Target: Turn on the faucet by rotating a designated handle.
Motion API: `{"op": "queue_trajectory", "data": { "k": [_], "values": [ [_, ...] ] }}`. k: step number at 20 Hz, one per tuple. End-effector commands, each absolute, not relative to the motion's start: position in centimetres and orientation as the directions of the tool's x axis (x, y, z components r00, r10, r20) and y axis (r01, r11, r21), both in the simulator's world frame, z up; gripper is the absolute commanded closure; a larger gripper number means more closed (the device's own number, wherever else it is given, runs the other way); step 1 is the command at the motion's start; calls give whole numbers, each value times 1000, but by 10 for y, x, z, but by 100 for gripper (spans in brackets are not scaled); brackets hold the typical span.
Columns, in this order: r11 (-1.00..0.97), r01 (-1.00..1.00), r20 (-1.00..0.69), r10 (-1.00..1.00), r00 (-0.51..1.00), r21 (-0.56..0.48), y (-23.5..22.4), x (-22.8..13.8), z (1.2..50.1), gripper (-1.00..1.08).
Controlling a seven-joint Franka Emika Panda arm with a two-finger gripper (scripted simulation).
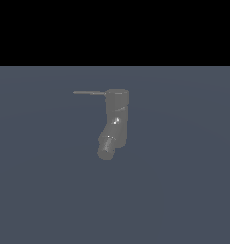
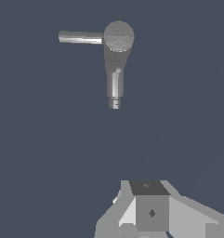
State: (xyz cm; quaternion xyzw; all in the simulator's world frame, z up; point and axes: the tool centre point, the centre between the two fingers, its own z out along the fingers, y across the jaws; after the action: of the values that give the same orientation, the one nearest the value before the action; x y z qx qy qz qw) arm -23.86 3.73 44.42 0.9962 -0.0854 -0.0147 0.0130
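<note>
Handle (image 1: 89, 93) juts sideways from faucet (image 1: 115, 121); hand (image 2: 150, 211) well apart, opening indeterminate; approach the rod's tip and push sideways.

Blocky pale grey gripper (image 2: 150, 211), dark top face, small diamond mark

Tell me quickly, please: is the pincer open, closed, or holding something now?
Pincer: cannot be told. Only part of it shows in the wrist view, with no gap visible. It holds nothing and is far from the faucet and the handle.
</note>
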Motion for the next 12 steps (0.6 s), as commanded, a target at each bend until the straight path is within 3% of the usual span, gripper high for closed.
{"op": "queue_trajectory", "data": {
  "k": [1, 12],
  "values": [
    [-975, -221, -26, -222, 975, 28, 47, -233, 436, 108],
    [-897, -442, -22, -442, 897, 25, 88, -202, 399, 108]
  ]
}}
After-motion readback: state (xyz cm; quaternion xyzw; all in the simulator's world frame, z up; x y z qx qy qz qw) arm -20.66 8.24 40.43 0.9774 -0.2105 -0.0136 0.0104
